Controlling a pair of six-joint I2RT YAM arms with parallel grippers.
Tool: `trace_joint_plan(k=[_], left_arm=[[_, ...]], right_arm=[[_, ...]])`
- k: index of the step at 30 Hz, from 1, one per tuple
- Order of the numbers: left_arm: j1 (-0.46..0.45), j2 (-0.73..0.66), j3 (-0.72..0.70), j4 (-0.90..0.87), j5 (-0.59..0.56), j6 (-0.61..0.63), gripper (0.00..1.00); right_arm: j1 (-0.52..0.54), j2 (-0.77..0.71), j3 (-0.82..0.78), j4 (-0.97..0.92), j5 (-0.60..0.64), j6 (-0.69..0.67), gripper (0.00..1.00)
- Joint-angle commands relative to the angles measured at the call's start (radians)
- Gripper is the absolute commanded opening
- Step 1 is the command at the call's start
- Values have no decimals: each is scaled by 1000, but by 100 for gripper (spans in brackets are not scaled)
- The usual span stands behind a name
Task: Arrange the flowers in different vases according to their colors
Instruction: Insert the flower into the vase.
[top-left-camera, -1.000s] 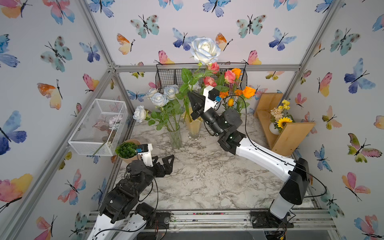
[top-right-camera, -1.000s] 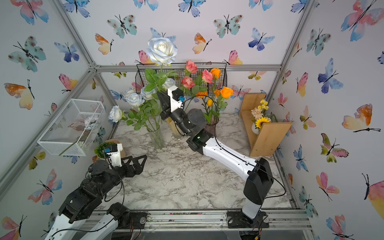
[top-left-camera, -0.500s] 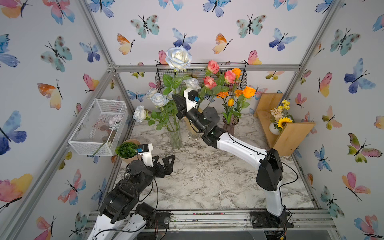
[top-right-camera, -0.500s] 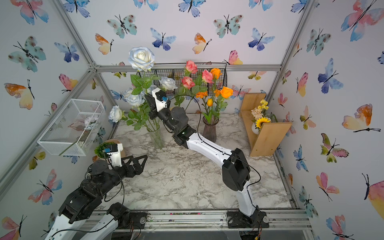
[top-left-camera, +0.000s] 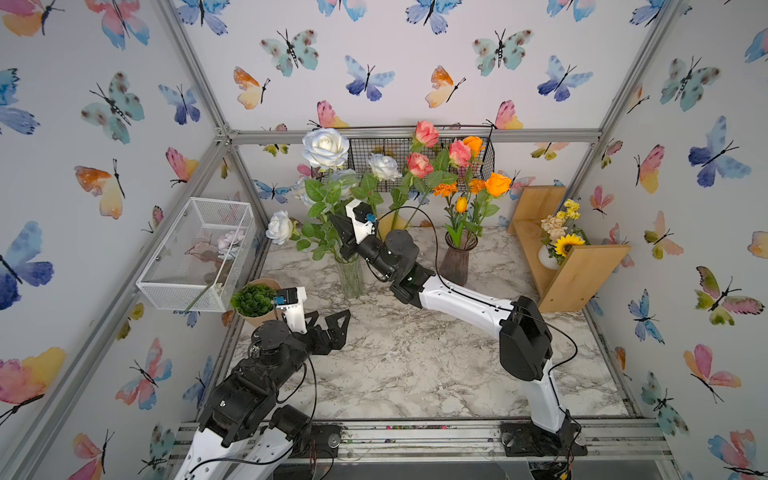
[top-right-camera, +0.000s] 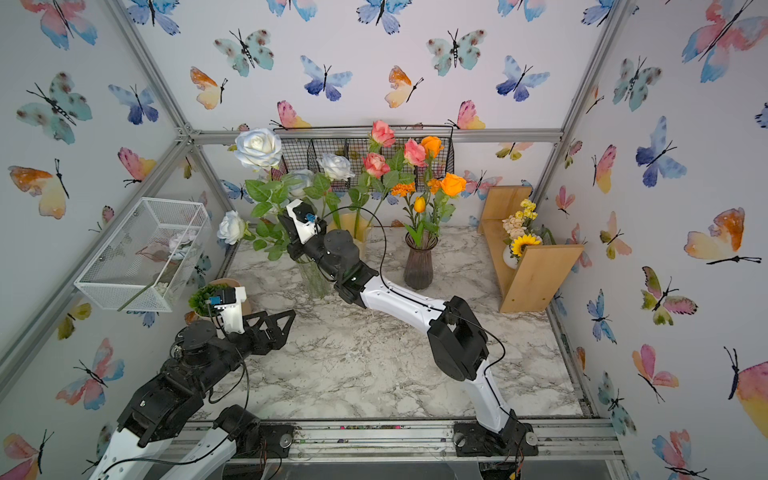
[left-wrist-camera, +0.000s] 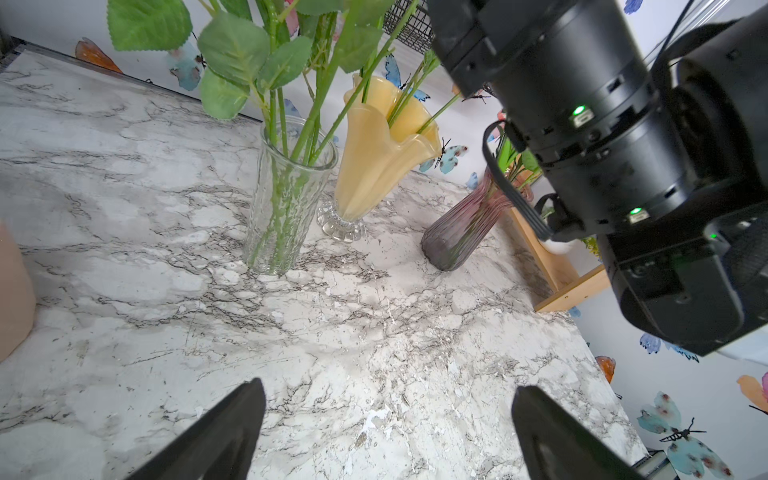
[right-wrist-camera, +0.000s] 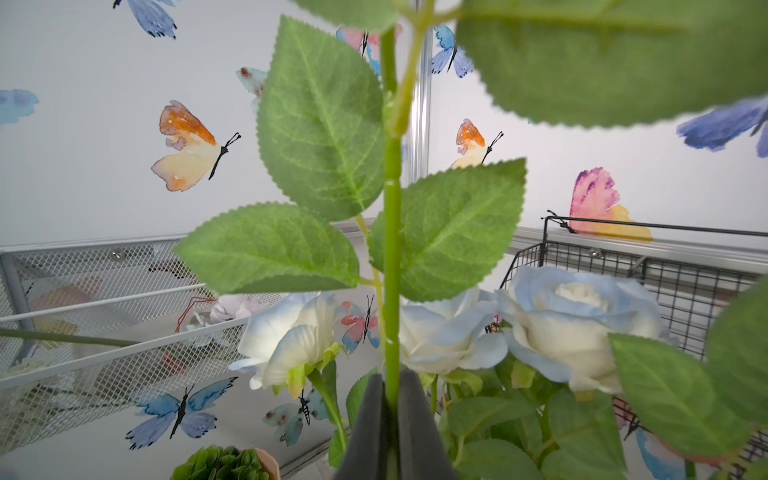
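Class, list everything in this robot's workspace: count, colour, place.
marble table: one, grey-white, floor of the cell
clear glass vase: one, clear, on the table
white-blue roses: at least four, in the clear glass vase
white rose: one, held over that vase
yellow vase: one, just behind the clear glass vase
pink roses: three, in the yellow vase
purple vase: one, beside the yellow vase
orange flowers: about five, in the purple vase
succulent: one, green, potted, at the table's edge
sunflower bunch: one, yellow, on the wooden shelf
mesh basket: one, white, side wall
wire basket: one, black, back wall
left gripper: one, black fingers open, empty
right gripper: one, black fingers shut on the white rose's stem
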Motion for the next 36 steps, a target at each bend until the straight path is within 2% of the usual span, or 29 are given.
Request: trace_joint_plan(k=[1, 7, 9, 11, 15, 17, 26, 36], left_arm=[[-1, 0, -12, 19, 24, 18, 99], [-1, 2, -12, 21, 22, 18, 99], [-1, 2, -12, 20, 20, 18, 99], [-1, 2, -12, 21, 21, 18, 99], [-1, 1, -12, 21, 21, 18, 99], [-1, 0, -11, 21, 21, 18, 99], [-1, -5, -14, 21, 21, 17, 99], [-1, -11, -14, 21, 13, 16, 99]], right_arm=[[3, 38, -19, -36, 49, -22, 2], [3, 96, 57, -159, 70, -45, 2], [3, 104, 60, -170, 78, -51, 5], [3, 113, 69, -187, 86, -54, 13], [4, 119, 112, -255, 85, -58, 46], [10, 103, 108, -259, 92, -60, 54], [60, -16, 21, -272, 142, -86, 66], [102, -232, -216, -265, 236, -62, 73]])
